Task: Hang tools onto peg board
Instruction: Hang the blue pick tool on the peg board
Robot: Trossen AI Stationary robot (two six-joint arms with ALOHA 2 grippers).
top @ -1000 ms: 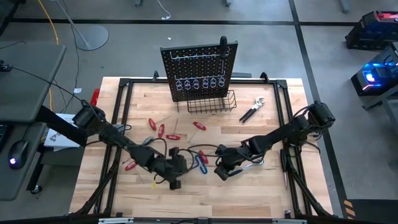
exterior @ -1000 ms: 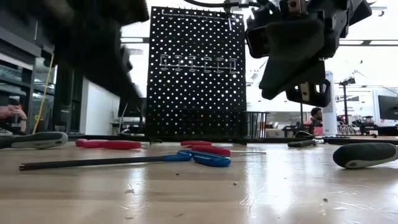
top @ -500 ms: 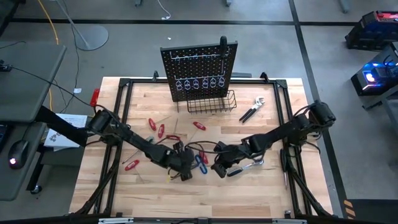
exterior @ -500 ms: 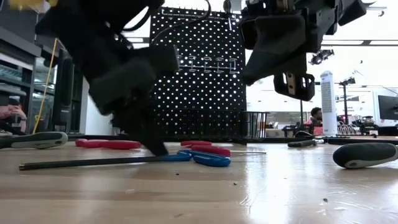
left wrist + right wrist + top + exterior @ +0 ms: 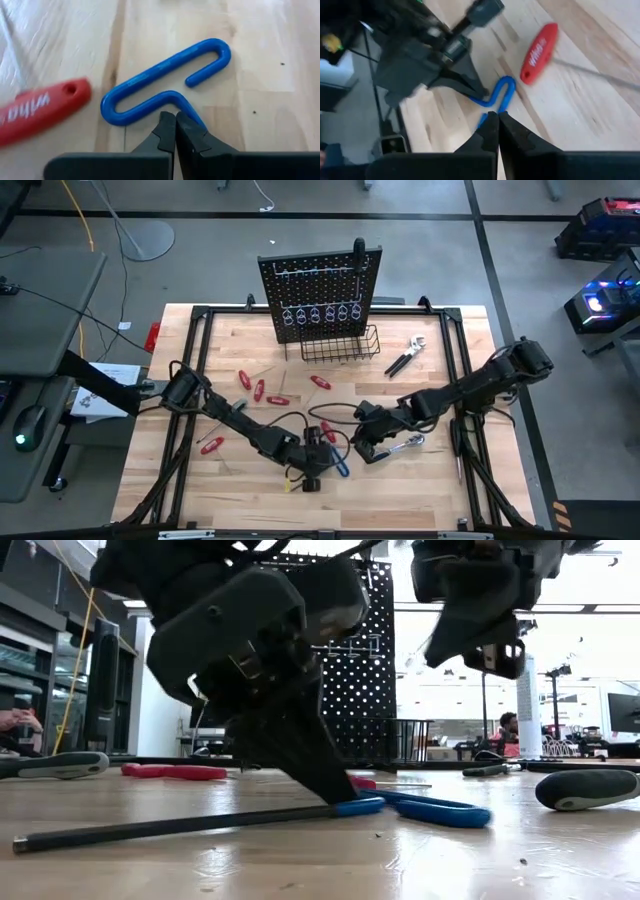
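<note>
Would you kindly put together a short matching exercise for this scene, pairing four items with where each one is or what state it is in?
Items:
1. left gripper
2. right gripper
3. blue T-handle key
4. pliers

Places or states:
A. lying on the table to the right of the wire basket
B. shut, fingertips down at the blue handle
C. shut, raised above the table
D. flat on the wood beside a red handle

Pairs: 1-B, 2-C, 3-D, 4-A

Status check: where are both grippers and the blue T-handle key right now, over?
Left gripper shut, tips down at blue T-handle key on table. Right gripper shut, hovering close above. Red T-handle key lies alongside.
</note>
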